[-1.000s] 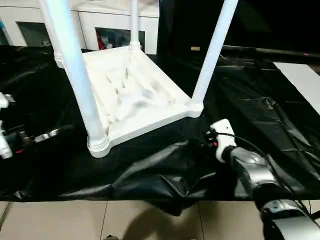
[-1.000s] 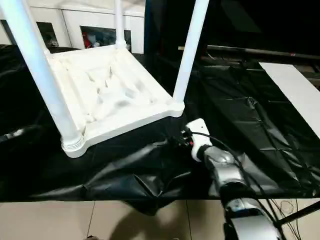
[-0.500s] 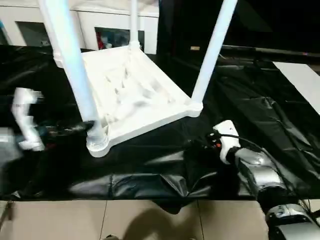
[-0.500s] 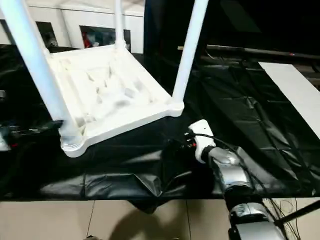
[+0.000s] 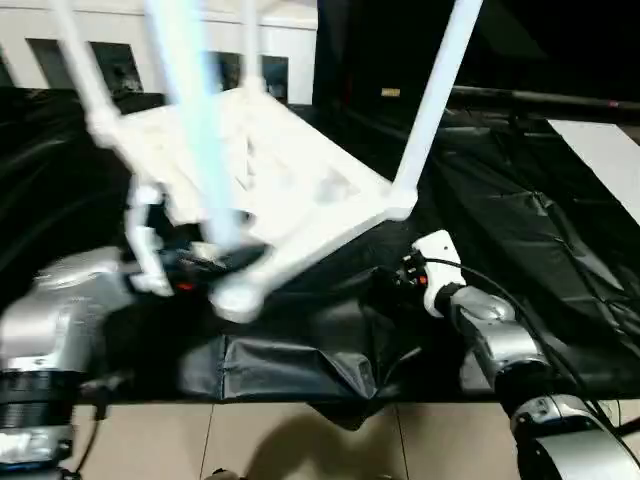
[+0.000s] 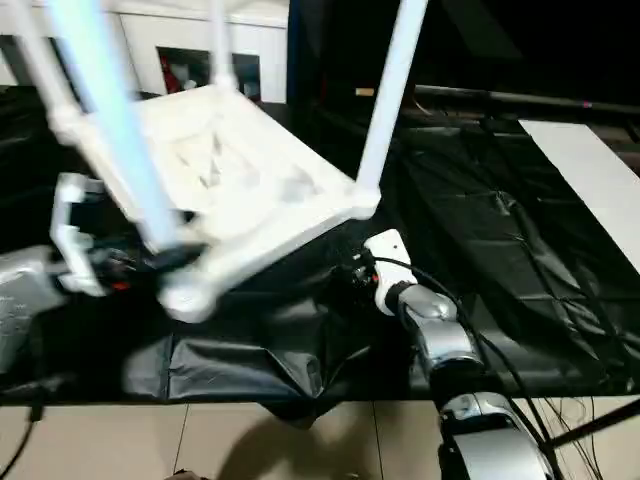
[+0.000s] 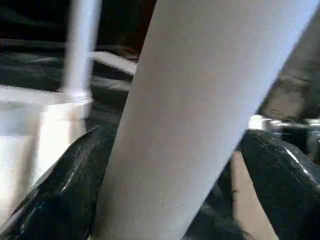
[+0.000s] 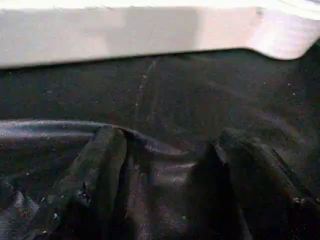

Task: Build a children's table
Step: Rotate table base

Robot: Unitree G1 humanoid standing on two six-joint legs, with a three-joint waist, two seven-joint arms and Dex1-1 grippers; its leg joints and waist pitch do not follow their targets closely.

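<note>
Table [image 5: 290, 190]: it lies upside down on the black sheet [image 5: 520, 210], legs up, and looks tilted.
Handling: I judge it light and stiff, because it is hollow white plastic; the smooth tapered legs can slip, and a long leg works as a lever on its socket.
Where to hold: low on a leg, close to the socket, or at the thick rim of the top.
Left gripper [image 7: 170, 165]: its fingers stand wide on both sides of the near-left leg [image 7: 200, 110]; if they press on it, I cannot tell.
Right gripper [image 8: 165, 175]: released, empty, low over the sheet, near the table's near edge [image 8: 125, 35] but apart from it.
Head views: they show most of the table, both forearms, and the cabinet [image 5: 120, 50] far behind.
Left wrist view: the leg between the two black fingers [image 7: 65, 190], and a second leg [image 7: 80, 50] in its socket.
Right wrist view: the gap between this gripper and the rim.
</note>
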